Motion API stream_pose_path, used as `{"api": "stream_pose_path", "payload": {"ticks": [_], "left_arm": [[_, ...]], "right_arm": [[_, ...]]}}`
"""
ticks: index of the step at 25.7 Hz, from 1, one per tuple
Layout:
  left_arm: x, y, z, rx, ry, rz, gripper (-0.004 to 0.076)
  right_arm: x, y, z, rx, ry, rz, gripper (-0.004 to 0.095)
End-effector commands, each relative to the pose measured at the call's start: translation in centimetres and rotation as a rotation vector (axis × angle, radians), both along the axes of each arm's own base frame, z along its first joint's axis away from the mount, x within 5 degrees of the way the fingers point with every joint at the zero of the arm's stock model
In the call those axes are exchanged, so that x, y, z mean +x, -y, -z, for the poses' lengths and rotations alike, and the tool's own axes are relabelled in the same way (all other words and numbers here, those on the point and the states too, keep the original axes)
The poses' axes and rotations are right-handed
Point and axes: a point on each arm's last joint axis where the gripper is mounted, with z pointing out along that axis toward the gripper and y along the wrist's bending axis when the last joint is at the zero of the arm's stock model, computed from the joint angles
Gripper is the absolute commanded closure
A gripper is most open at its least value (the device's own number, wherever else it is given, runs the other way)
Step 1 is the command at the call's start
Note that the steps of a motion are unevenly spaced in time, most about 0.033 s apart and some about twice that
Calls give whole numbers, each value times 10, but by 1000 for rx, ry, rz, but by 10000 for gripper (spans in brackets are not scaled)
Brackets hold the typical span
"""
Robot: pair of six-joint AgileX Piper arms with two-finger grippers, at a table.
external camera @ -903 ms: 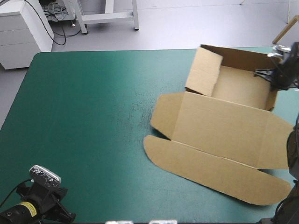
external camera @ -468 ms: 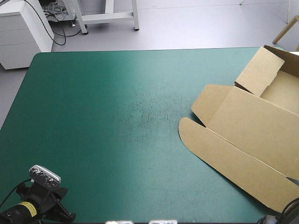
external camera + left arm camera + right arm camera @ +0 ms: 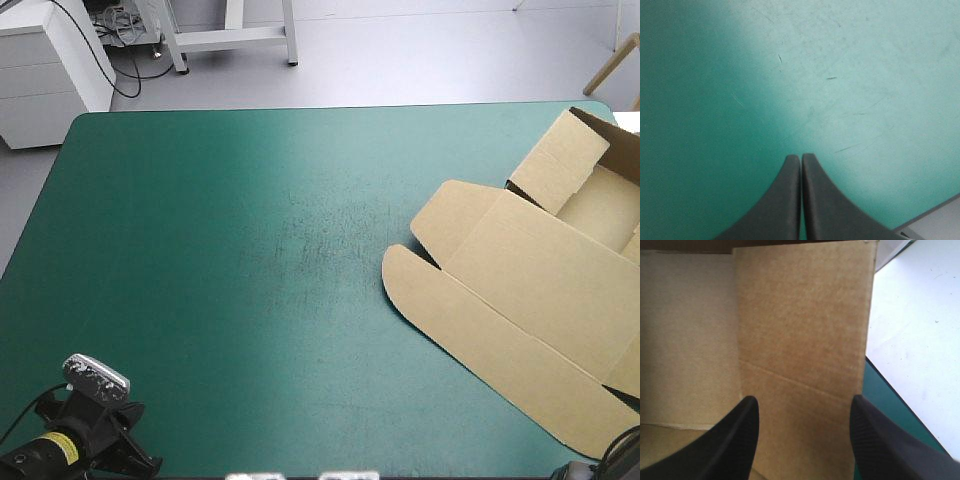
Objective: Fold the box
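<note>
The brown box (image 3: 540,290) lies at the table's right side, partly past the high view's right edge. Its lid and rounded front flap lie flat, and a side flap (image 3: 558,160) stands raised beside the open tray part (image 3: 600,205). In the right wrist view my right gripper (image 3: 804,407) stands open, and a brown wall panel (image 3: 805,330) rises just ahead of the gap between its black fingers (image 3: 737,440). This gripper is outside the high view. My left gripper (image 3: 801,157) is shut on nothing, low over the bare teal-green cover (image 3: 840,75) near the table's front left corner.
The teal-green cover (image 3: 230,260) stretches bare from the box to the table's left edge. In the right wrist view the table's edge (image 3: 885,390) and a white surface beside it show just beside the wall panel.
The box has slid and turned toward the table's right edge, most of it earlier, a little just before now. The right gripper, earlier at its far right wall, has left the high view.
</note>
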Motion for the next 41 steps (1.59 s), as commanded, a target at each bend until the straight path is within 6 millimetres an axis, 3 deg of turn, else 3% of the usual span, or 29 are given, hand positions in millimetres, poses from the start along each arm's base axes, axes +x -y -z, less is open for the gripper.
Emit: {"api": "stream_pose_path", "payload": {"ticks": [1,8,11,17,20,23,24,29,34,36,41], "left_arm": [[4,2,-9,-26,50,-4,734],[4,2,-9,-26,50,-4,734],[4,2,-9,-26,50,-4,734],[4,2,-9,-26,50,-4,734],[4,2,-9,-26,50,-4,734],[4,2,-9,-26,50,-4,734],[4,2,-9,-26,50,-4,734],[4,2,-9,-26,50,-4,734],[4,2,-9,-26,50,-4,734],[4,2,-9,-26,50,-4,734],[4,2,-9,-26,50,-4,734]], "right_arm": [[-17,-11,-48,-88,122,-10,395],[-41,-37,-82,-153,198,-201,454],[-57,-50,-93,-150,227,-201,565],[-95,-89,-101,-83,301,-229,929],[-121,-110,-98,-84,310,-256,922],[-148,-129,-90,-94,310,-270,922],[-165,-141,-82,-110,331,-264,922],[-211,-179,-47,-134,409,-291,922],[-254,-227,16,-131,371,-576,922],[-267,-236,29,-130,347,-674,922],[-287,-247,34,-186,407,-755,922]]}}
